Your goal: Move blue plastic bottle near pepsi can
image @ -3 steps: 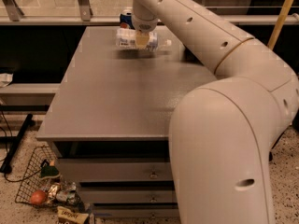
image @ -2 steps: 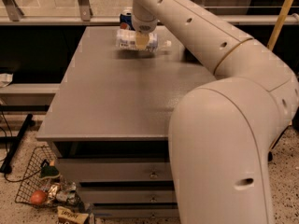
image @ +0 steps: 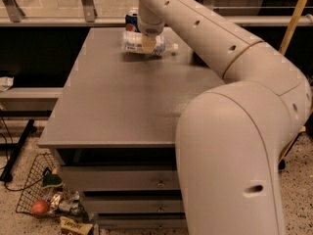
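Nothing much has shifted over the last second: gripper (image: 148, 43) sits in the same place at the far end of the table (image: 127, 102), one tan finger across the front of the blue plastic bottle (image: 133, 42) and now letting go of its midsection. Bottle lies on its side, cap pointing right, just in front of the pepsi can (image: 131, 19) at the far edge, so I'd call this the placement step, nearly done. Next: confirm the bottle rests on the table, finish releasing, lift straight up without rolling it or clipping the can.
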